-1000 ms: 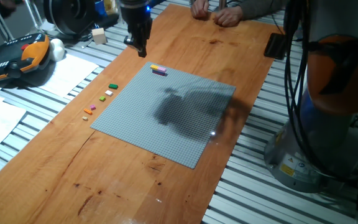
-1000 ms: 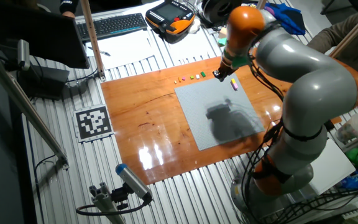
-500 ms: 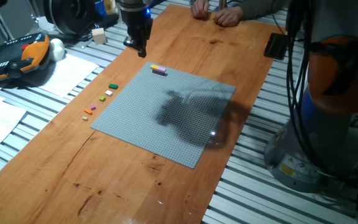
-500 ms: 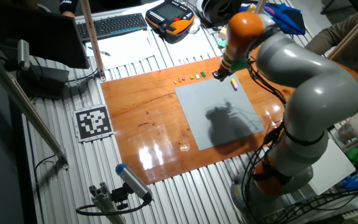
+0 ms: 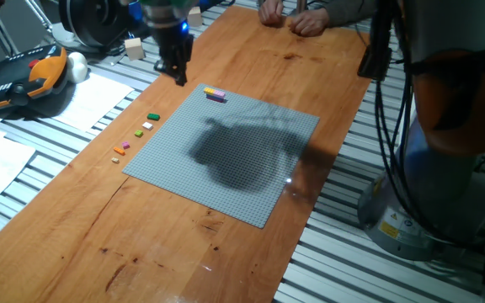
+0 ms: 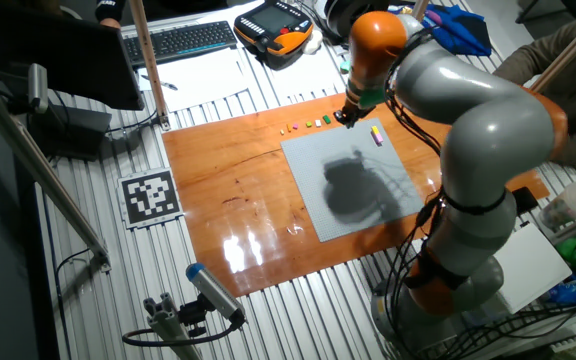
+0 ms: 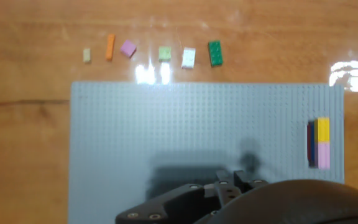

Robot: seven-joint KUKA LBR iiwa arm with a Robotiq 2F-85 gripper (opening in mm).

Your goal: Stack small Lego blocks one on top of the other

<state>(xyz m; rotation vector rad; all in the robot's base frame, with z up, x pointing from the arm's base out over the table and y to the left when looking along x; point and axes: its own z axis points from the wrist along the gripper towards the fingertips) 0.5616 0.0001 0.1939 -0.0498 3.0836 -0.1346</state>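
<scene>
Several small Lego blocks lie in a row on the wood beside the grey baseplate (image 7: 191,137): a pale yellow one (image 7: 87,55), an orange one (image 7: 110,46), a purple one (image 7: 128,48), a light green one (image 7: 165,53), a white one (image 7: 188,58) and a dark green one (image 7: 214,53). A yellow and pink stack (image 7: 322,143) sits at the baseplate's edge and also shows in both fixed views (image 5: 215,94). My gripper (image 5: 178,76) hovers above the baseplate's far corner, between the stack and the green block (image 5: 152,116). Its fingers (image 7: 221,187) look closed together and hold nothing.
A person's hands (image 5: 297,17) rest at the far end of the wooden table. A teach pendant (image 5: 23,80), papers (image 5: 91,97) and a wooden cube (image 5: 134,48) lie to the left. The robot's base (image 5: 445,126) stands at the right.
My gripper has moved left, away from the yellow and pink stack and toward the row of loose blocks. The blocks have not moved.
</scene>
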